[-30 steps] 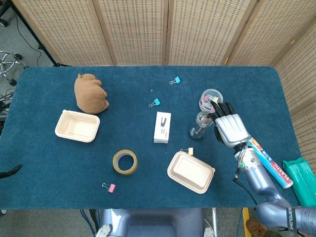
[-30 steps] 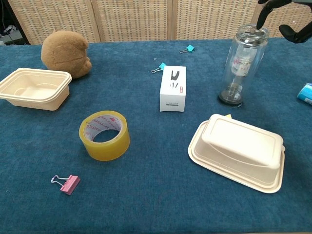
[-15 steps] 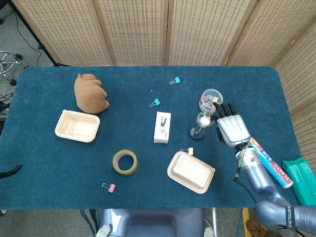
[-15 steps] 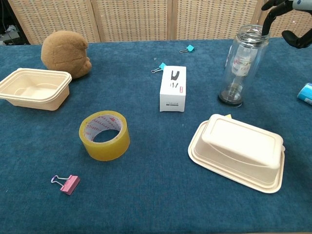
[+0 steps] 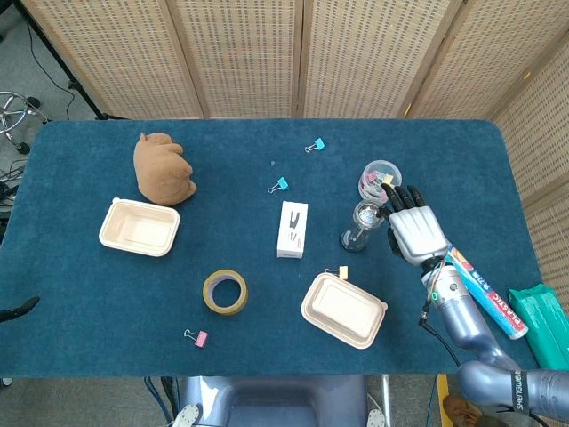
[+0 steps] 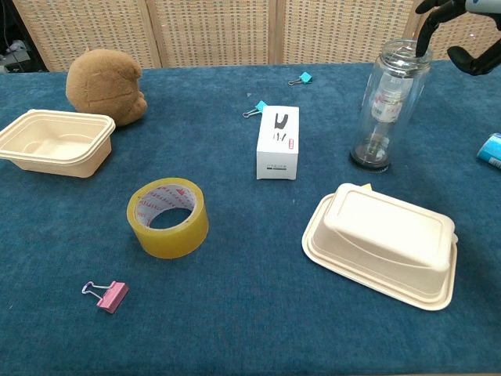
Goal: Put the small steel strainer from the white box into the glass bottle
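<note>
Hovering just right of the tall clear glass bottle (image 5: 363,224), the right hand (image 5: 413,229) holds nothing, black fingers (image 6: 427,31) apart above its rim. Whether the small steel strainer sits inside the bottle cannot be told; the small white rectangular box (image 5: 292,229) lies to its left.

Head view looks steeply down; chest view low, close, forward; both share the table (image 5: 267,294).

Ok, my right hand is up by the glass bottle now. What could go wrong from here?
1. The glass bottle is tall on a narrow base, and the right hand hovers right beside its rim; a sideways nudge from the fingers could tip it.
2. If it falls, it may hit the small plastic jar just behind it or roll on the blue cloth.
3. I cannot tell whether the strainer sits inside the bottle; check before pulling away.
</note>
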{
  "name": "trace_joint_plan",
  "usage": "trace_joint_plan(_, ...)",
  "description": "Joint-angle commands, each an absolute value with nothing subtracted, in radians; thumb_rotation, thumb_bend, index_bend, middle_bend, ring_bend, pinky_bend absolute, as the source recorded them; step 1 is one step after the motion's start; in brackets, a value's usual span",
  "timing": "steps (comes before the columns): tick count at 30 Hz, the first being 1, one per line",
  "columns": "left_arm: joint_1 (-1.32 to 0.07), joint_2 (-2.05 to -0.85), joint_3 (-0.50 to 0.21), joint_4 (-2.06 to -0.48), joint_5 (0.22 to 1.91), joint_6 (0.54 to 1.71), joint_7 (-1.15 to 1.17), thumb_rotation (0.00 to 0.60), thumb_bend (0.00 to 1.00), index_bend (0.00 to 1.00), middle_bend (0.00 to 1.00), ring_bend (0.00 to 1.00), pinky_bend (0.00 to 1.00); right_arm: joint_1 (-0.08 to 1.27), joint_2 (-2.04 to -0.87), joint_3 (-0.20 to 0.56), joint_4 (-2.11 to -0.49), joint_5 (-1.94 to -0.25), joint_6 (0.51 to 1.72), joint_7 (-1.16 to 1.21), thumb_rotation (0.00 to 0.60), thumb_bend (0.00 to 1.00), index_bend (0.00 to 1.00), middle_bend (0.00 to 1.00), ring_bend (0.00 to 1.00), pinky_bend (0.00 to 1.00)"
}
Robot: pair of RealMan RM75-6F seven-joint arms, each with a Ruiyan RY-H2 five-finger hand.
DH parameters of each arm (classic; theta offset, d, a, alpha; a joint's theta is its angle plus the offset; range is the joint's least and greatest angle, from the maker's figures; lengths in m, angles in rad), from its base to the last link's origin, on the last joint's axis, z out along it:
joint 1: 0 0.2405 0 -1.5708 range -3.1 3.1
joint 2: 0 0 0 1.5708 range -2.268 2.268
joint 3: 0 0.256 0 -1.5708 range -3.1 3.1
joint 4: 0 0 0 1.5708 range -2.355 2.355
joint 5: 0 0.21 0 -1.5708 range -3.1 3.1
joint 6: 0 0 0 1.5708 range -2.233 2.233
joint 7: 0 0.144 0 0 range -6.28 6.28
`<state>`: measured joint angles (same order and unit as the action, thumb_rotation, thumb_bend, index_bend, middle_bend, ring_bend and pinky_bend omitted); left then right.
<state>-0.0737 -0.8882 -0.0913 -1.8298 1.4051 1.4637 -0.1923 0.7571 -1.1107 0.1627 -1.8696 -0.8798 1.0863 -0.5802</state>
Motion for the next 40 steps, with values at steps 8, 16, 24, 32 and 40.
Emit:
trace_joint_plan(8, -0.075, -0.89, -0.091, -1.83, 1.402, 1.461, -0.182, 0.6, 0.11, 0.0, 0.0, 0.0, 0.0, 0.727, -1.051, 0.188, -1.956, -0.957, 1.133, -0.519, 0.6, 0.7, 0.19, 0.0, 0.0, 0.0)
trace_joint_plan(16, -0.069, -0.913, -0.078, -1.811, 1.407, 1.469, -0.12, 0.6, 0.11, 0.0, 0.0, 0.0, 0.0, 0.555, -1.032, 0.095, -1.861, -1.289, 1.336, -0.375, 0.6, 0.14, 0.0, 0.0, 0.0, 0.0)
trace_joint_plan(24, -0.061, -0.995, -0.068, -1.742, 1.443, 1.51, -0.047, 0.6, 0.1, 0.0, 0.0, 0.0, 0.0, 0.378, -1.093, 0.009, -1.603, -1.453, 1.51, -0.155, 0.6, 0.02, 0.0, 0.0, 0.0, 0.0)
trace_joint_plan(32, -0.06, -1.03, -0.079, -1.702, 1.43, 1.516, -0.068, 0.6, 0.1, 0.0, 0.0, 0.0, 0.0, 0.244, -1.179, -0.036, -1.417, -1.486, 1.592, -0.025, 0.6, 0.01, 0.0, 0.0, 0.0, 0.0)
trace_joint_plan(40, -0.066, -1.026, -0.083, -1.713, 1.418, 1.499, -0.058, 0.6, 0.1, 0.0, 0.0, 0.0, 0.0, 0.174, -1.197, -0.021, -1.403, -1.497, 1.644, 0.01, 0.6, 0.01, 0.0, 0.0, 0.0, 0.0)
